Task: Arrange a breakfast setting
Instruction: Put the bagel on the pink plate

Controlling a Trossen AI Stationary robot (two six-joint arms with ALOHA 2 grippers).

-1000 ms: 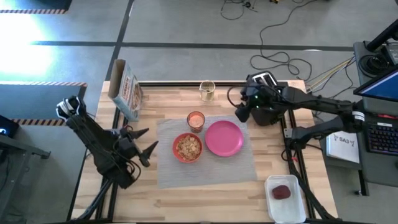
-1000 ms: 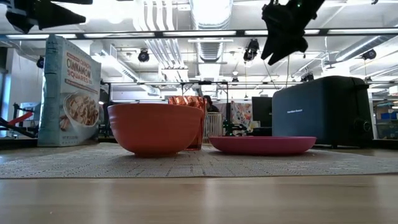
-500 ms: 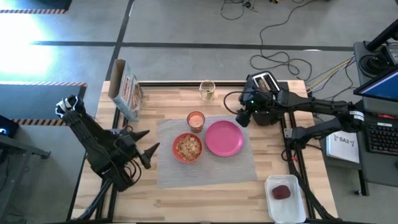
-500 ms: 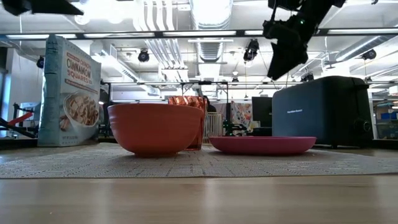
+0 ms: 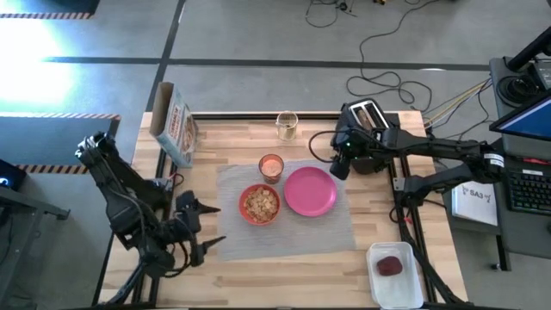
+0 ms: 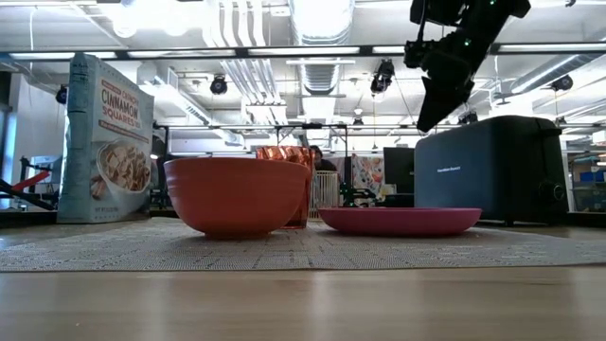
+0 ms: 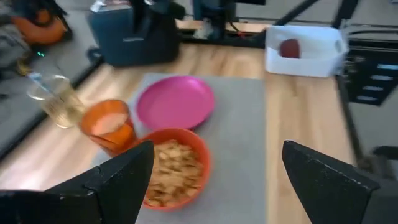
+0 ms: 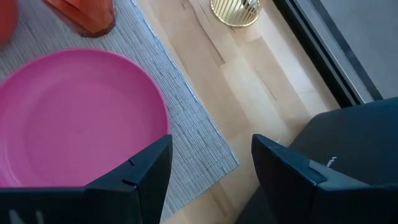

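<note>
Wooden table (image 5: 284,267), slatted top, catalogued left to right. Left gripper (image 5: 205,228): fingers spread wide, nothing held, positioned over the table's left part, just off the left edge of the grey woven placemat (image 5: 288,237). Cereal box (image 5: 175,129): upright at the table's back-left corner. Placemat: laid at the table's centre. Red-orange bowl (image 5: 259,204): on the placemat's left half, cereal seen inside. Orange cup (image 5: 271,166): on the placemat's back edge, just behind the bowl. Clear glass (image 5: 286,126): at the table's back edge, off the placemat. Pink plate (image 5: 311,191): on the placemat, just beside the bowl, nothing seen on it. Right gripper (image 5: 339,165): fingers spread, nothing held, raised over the placemat's back-right corner, beside the dark toaster (image 5: 368,136). White tray (image 5: 395,274): at the front-right corner, a dark-red item (image 5: 389,266) inside.
</note>
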